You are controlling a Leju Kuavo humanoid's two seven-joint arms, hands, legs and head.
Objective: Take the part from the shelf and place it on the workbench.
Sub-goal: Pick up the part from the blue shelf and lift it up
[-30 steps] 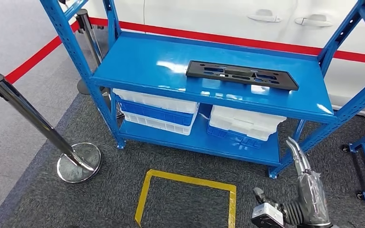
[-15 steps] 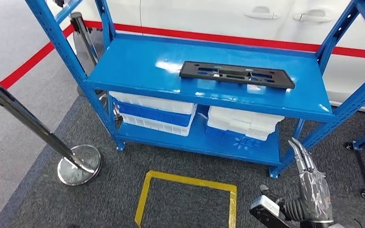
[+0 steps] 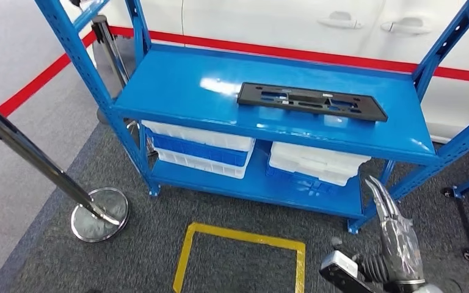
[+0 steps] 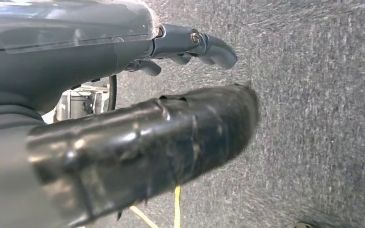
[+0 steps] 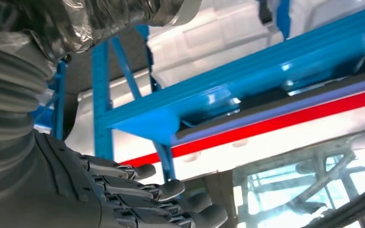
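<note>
Part: the long black part [image 3: 311,101] is lying flat on the top board of the blue shelf [image 3: 177,82], toward that board's right half, its long side running along the board; it is sitting nearer the front edge than the back edge, with bare blue surface open all along its left.
Shelf edges: the front lip is running between the slanted blue uprights at left and right; the lower board is carrying white and blue bins [image 3: 198,146] on the left and a white bin stack [image 3: 314,162] on the right, both sitting under the top board.
Right hand: the right hand [image 3: 394,235] is hanging low in front of the shelf's right front leg, well apart from the part and below the top board; its fingers [image 5: 164,190] are lying extended side by side, slightly curled, gripping nothing.
Left hand: the left hand [image 4: 138,133] is showing over grey carpet; its fingers [image 4: 209,47] are bending loosely with nothing between them and the thumb.
Floor room: a yellow tape square [image 3: 241,256] is marking the carpet in front of the shelf; a chrome stanchion [image 3: 67,183] is standing at the left, near the shelf's left leg.
Behind: a white car [image 3: 317,24] is standing just past the shelf's back edge.
</note>
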